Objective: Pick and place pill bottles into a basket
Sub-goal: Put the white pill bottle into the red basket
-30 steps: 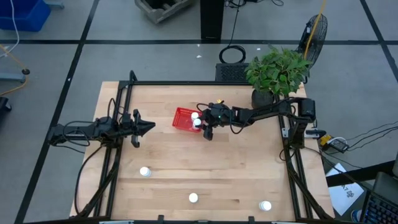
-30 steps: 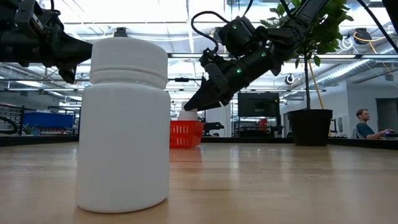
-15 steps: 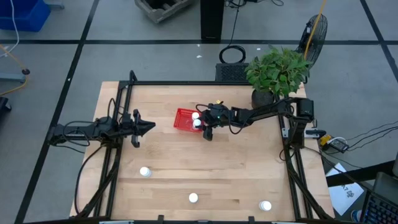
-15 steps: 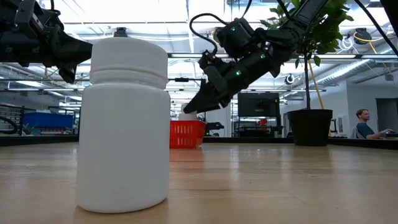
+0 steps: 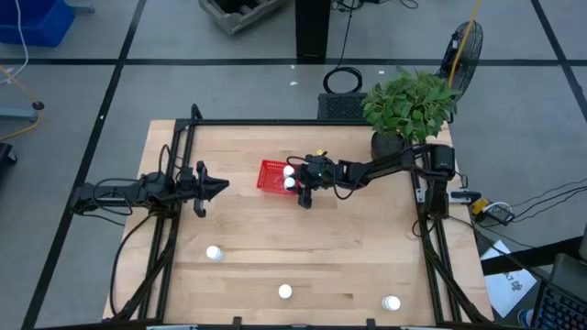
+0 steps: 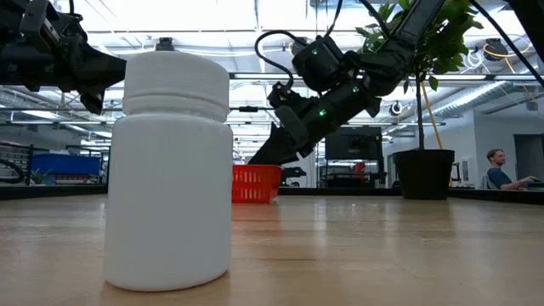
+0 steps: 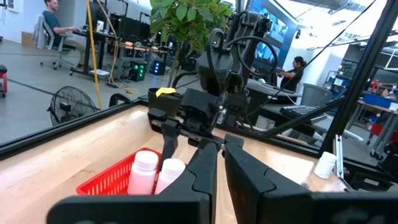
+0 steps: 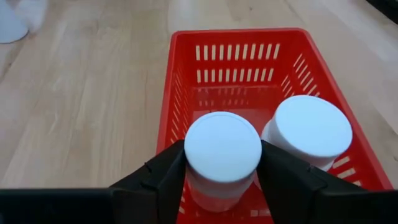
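Right gripper (image 8: pixel 222 180) releases a pill bottle (image 8: pixel 222 152) inside the basket (image 8: pixel 180 81)

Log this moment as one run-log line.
right gripper: releasing pill bottle, inside red basket | left gripper: shut, waiting | second bottle: in basket

Bright, even light from ceiling strips flooded the workspace, leaving the wooden table (image 5: pixel 348 257) without hard shadows. In the low view, the nearest pill bottle (image 6: pixel 170 170) loomed large and slightly soft, while the arms above it stood as dark silhouettes against glaring overhead lights. The room behind it was hazy.
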Robot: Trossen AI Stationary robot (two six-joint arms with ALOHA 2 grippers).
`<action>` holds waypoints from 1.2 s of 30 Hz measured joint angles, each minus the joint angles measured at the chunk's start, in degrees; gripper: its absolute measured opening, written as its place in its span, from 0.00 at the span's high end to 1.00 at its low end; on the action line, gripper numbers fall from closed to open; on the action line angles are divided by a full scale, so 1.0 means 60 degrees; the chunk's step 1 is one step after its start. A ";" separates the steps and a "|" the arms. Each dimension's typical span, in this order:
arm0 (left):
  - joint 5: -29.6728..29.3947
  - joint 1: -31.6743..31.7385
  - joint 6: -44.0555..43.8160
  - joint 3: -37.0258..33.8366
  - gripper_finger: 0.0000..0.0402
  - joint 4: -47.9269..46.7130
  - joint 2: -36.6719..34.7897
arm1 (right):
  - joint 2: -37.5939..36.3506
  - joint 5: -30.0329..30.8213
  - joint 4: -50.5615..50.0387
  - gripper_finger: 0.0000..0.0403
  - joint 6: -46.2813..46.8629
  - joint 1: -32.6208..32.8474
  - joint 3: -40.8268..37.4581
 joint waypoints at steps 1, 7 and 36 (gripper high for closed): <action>0.0000 -0.0001 0.0002 0.0000 0.91 -0.0002 0.0001 | 0.0001 -0.0002 0.0014 0.54 -0.0010 0.0000 -0.0002; 0.0000 -0.0001 0.0002 0.0000 0.91 -0.0002 0.0000 | 0.0004 0.0025 0.0155 0.44 -0.0316 0.0000 -0.0009; 0.0000 -0.0001 0.0001 0.0000 0.91 -0.0002 0.0000 | -0.5702 -0.0680 -0.5015 0.35 0.1040 0.3465 -0.1500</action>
